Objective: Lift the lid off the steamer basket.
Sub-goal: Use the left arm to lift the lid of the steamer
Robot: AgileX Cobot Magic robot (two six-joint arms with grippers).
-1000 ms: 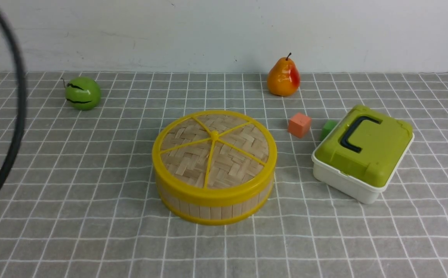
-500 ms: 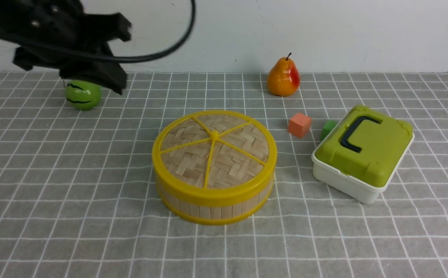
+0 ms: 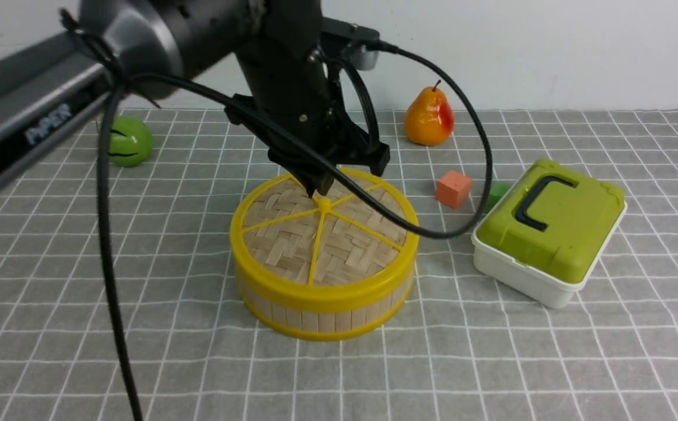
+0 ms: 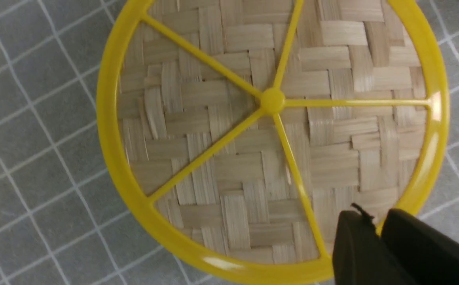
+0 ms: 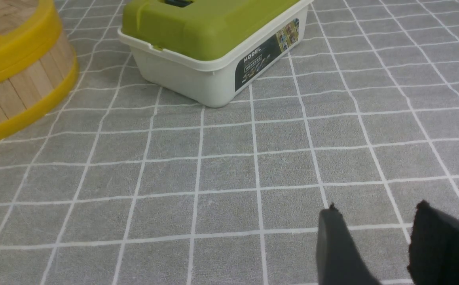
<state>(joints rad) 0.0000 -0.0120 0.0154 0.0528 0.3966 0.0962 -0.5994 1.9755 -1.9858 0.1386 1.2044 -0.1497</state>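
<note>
The lid (image 3: pixel 327 234), woven bamboo with a yellow rim, spokes and centre knob (image 3: pixel 324 204), sits on the steamer basket (image 3: pixel 315 313) mid-table. My left gripper (image 3: pixel 318 187) hangs just above the knob, pointing down. In the left wrist view the lid (image 4: pixel 233 138) fills the frame and the left gripper (image 4: pixel 376 221) has its jaws slightly open, holding nothing. My right gripper (image 5: pixel 376 209) is open and empty, low over bare cloth; it is out of the front view. The basket (image 5: pixel 19 91) shows at the edge of the right wrist view.
A white box with an olive-green lid (image 3: pixel 549 228) stands right of the basket. An orange cube (image 3: pixel 453 189) and a green cube (image 3: pixel 497 193) lie between them. A pear (image 3: pixel 429 117) and a green round fruit (image 3: pixel 130 140) sit at the back. The left arm's cable (image 3: pixel 467 193) loops toward the cubes.
The left arm has swung in from the far left and come down over the middle of the lid. The lid, basket and other objects have not moved.
</note>
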